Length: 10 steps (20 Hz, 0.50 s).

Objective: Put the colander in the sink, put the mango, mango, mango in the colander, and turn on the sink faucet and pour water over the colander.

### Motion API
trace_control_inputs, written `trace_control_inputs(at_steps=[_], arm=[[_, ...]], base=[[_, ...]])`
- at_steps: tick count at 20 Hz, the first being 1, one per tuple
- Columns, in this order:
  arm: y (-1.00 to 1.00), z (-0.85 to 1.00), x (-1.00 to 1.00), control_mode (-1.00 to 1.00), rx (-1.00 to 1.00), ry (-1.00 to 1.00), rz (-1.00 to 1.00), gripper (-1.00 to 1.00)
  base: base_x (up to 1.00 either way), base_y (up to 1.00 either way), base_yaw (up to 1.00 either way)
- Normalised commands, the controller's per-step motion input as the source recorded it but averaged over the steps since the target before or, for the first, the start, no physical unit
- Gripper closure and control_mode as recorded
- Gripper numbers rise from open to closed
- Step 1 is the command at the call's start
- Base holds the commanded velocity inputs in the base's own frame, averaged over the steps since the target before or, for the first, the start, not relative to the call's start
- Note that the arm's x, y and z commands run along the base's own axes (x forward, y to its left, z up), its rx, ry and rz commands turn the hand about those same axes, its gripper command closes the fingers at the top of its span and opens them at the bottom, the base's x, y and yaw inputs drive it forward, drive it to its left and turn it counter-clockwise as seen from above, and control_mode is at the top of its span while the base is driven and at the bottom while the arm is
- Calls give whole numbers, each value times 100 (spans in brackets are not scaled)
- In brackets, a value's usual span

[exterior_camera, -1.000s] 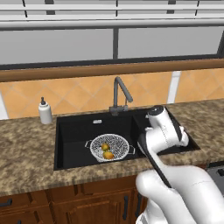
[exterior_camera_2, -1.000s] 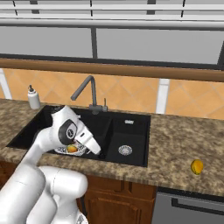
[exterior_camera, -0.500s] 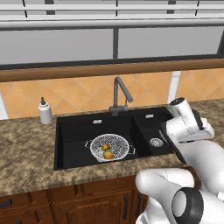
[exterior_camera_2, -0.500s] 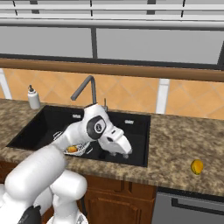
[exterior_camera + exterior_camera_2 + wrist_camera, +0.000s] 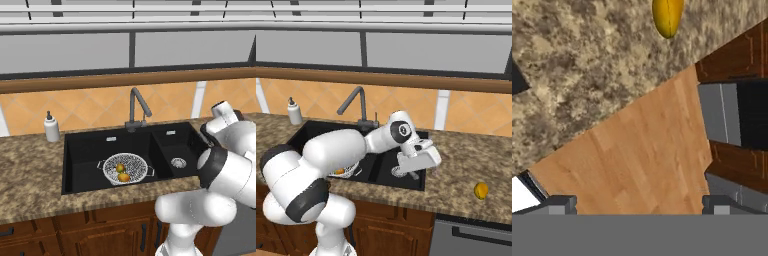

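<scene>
Granite counter [image 5: 466, 160] holds the last mango [image 5: 481, 190], well right of the black sink [image 5: 85, 155], where the colander [image 5: 126, 168] carries two. Empty gripper [image 5: 417, 159], fingers wide apart, hangs over the counter's front edge. A clumsy pinch could roll the fruit floorward. Faucet [image 5: 137, 107] and soap dispenser [image 5: 51, 127] stand clear.

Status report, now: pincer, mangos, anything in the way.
Pincer open, empty. Two mangos in colander in sink; third mango on counter to the right. Nothing in the way.
</scene>
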Motion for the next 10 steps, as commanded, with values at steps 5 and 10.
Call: trace_control_inputs(at_steps=[5, 10], arm=[[-99, 6, -2, -100, 22, 1, -3, -100], [-96, 0, -2, -100, 28, -11, 0, -100]], base=[[0, 0, 0], [0, 0, 0]])
